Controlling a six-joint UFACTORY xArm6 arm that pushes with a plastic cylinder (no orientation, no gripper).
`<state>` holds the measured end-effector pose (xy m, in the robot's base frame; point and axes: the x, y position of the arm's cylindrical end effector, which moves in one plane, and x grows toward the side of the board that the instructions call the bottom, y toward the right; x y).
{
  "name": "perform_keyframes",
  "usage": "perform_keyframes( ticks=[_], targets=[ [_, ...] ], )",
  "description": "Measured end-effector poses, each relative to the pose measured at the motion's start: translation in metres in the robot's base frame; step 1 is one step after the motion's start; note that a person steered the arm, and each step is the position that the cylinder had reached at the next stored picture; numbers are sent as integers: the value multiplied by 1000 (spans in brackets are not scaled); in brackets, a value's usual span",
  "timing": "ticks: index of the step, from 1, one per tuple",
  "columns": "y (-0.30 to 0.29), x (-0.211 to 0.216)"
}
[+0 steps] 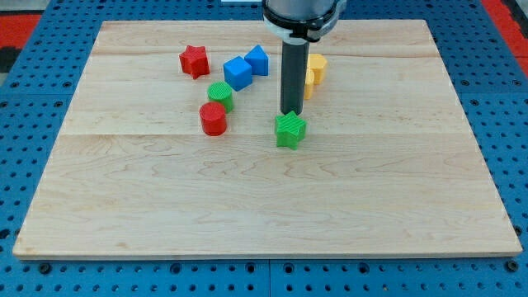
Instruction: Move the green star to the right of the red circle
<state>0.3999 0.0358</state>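
Green star (290, 129), ribbed plastic block: sits just above frame centre on the pale wooden board (247, 214), level with the red circle and off to its right, a clear gap of bare wood between them.

No fingers on this rig, so nothing to report as apart or clamped: just my tip (290, 113), the lower end of the dark rod, sitting at the star's top edge. Touching or a hair off, I can't tell from this angle.

Status, my read: the star is already right of the red circle, roughly on the same row, so the task looks mostly done. What's left is tightening. If "right of" means close beside, the star wants nudging toward frame left to shrink the gap. From where the tip is now, a push would send the star toward the frame bottom, not sideways, so I'd need to come round to its right side first.

Front half of the board holds no blocks.

Mid row: red circle (213, 119), short red cylinder, left of centre. Green circle (220, 94), a green cylinder, just above it, touching or nearly.

Further back: two blue blocks, a chunky cube-ish one (238, 73) and a second (257, 59) up-right of it, shape unclear. Red star (195, 61) at upper left. Yellow block (314, 71) half hidden behind the rod, shape not readable.

Rear cluster sits well apart from the star's path.
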Motion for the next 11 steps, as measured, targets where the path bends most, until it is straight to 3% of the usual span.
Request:
perform_keyframes(
  ticks=[2,3,7,9,11],
  targets=[
    [47,9],
    [35,49],
    [-83,12],
    [-84,27],
    [-76,77]
  ],
)
